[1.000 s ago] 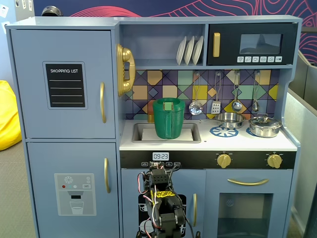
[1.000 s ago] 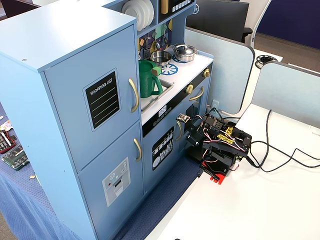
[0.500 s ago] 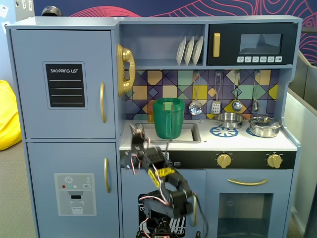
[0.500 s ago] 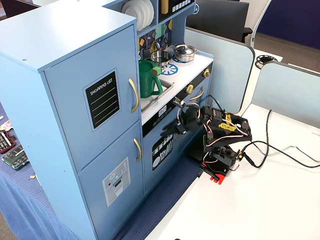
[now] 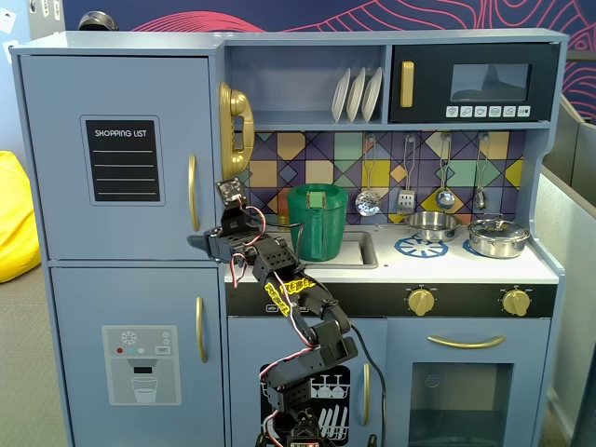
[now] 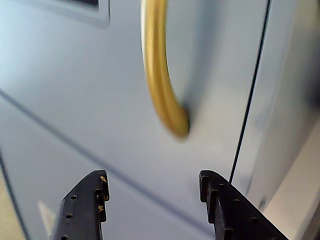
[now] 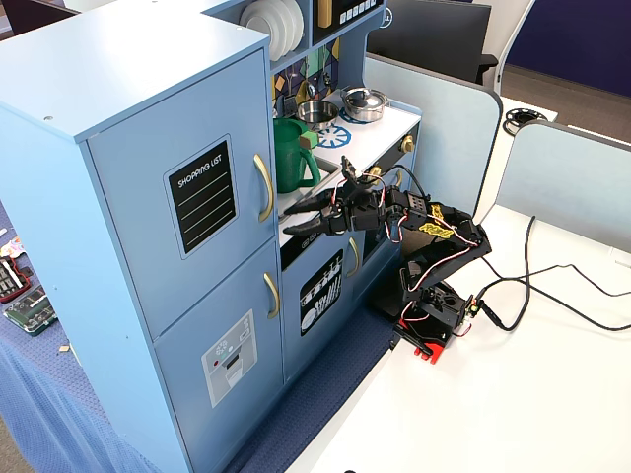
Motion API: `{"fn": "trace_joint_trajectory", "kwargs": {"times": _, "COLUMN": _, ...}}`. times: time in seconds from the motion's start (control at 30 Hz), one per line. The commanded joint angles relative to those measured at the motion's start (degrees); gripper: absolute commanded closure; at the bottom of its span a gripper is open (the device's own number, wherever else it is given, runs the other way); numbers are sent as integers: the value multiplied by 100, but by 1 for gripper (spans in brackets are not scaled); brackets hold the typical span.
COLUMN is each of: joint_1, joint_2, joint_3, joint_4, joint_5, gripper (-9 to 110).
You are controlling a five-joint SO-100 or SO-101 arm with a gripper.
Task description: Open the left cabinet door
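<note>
Gripper point(image 6: 152, 202): jaws spread apart, nothing between them; black fingers point(image 6: 85, 205) at bottom of wrist view w/ clear gap. Also seen in both fixed views point(image 5: 200, 242) point(image 7: 301, 215), pointing at cabinet front.
Left cabinet door point(image 5: 116, 154): shut, flush w/ cabinet body; straight ahead of gripper, not touched.
Gold handle point(image 6: 159, 70): curved, vertical, on door edge nearest gripper; its lower end sits just above & ahead of the gap between the fingers in wrist view; near but apart from them. Seen too in fixed views point(image 5: 193, 192) point(image 7: 264, 186).
Shopping list panel point(image 5: 122, 159): black, on door face, up & to far side of handle from gripper.
Lower door point(image 5: 130, 354): blue-grey w/ dispenser graphic, below gripper level, shut; own gold handle point(image 5: 200, 329).
Green pitcher point(image 5: 318, 221): on worktop point(image 5: 466, 265), behind the arm, right of gripper in a fixed view.
Arm point(image 7: 424, 236): reaches from base point(image 7: 429, 315) on white table toward door; wires trail off behind.
Pots point(image 5: 498, 237): on worktop, well away from gripper.
</note>
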Motion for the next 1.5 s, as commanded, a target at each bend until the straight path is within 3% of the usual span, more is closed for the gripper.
{"fn": "trace_joint_trajectory", "kwargs": {"times": 0.0, "joint_1": -62, "joint_2": -88, "joint_3": -492, "joint_4": -562, "joint_5": -396, "gripper": 84}}
{"fn": "trace_joint_trajectory", "kwargs": {"times": 0.3, "joint_1": 105, "joint_2": -589, "joint_3": -1002, "joint_4": -1178, "joint_5": -536, "gripper": 86}}
{"fn": "trace_joint_trajectory", "kwargs": {"times": 0.73, "joint_1": -475, "joint_2": -1389, "joint_3": -1406, "joint_4": -1881, "joint_5": -984, "gripper": 86}}
{"fn": "trace_joint_trajectory", "kwargs": {"times": 1.17, "joint_1": -1863, "joint_2": -747, "joint_3": -1204, "joint_4": -940, "joint_5": -1679, "gripper": 88}}
{"fn": "trace_joint_trajectory", "kwargs": {"times": 1.47, "joint_1": -2101, "joint_2": 369, "joint_3": -800, "joint_4": -79, "joint_5": -1696, "gripper": 90}}
